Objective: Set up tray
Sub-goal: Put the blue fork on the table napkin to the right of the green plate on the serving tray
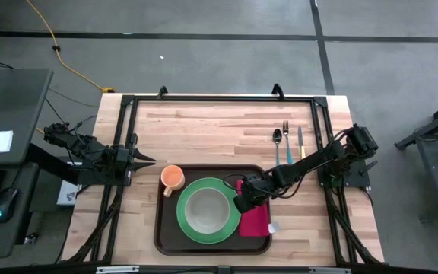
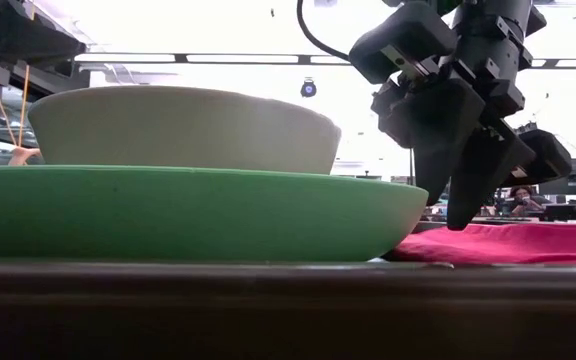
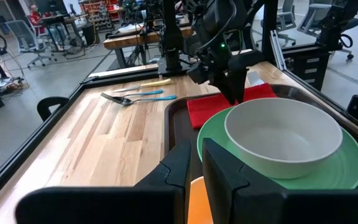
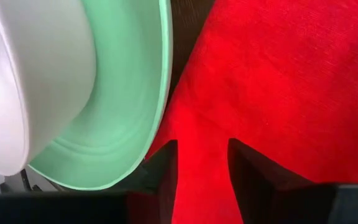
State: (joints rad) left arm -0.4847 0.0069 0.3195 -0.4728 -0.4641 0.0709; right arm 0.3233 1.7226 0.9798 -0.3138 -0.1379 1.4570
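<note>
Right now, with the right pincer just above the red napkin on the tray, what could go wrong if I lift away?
1. The right pincer has its open fingertips close to the red napkin; lifting could snag the cloth and drag it.
2. The green plate sits right beside the napkin, so a sideways swing might knock it or the white bowl.
3. The napkin already reaches the tray rim; dragging could pull it off.

You've got a dark brown tray (image 1: 160, 228) on a light striped-wood counter (image 1: 204, 129). The plate (image 1: 185, 229) is mint green, the bowl (image 1: 204, 209) on it plain off-white. The napkin (image 1: 255, 219) is solid red, the cup (image 1: 172, 178) orange. Spoon (image 1: 277, 144) and fork (image 1: 286, 141) have light blue handles, the knife (image 1: 300, 141) a pale yellow one. Both arms are black.
</note>
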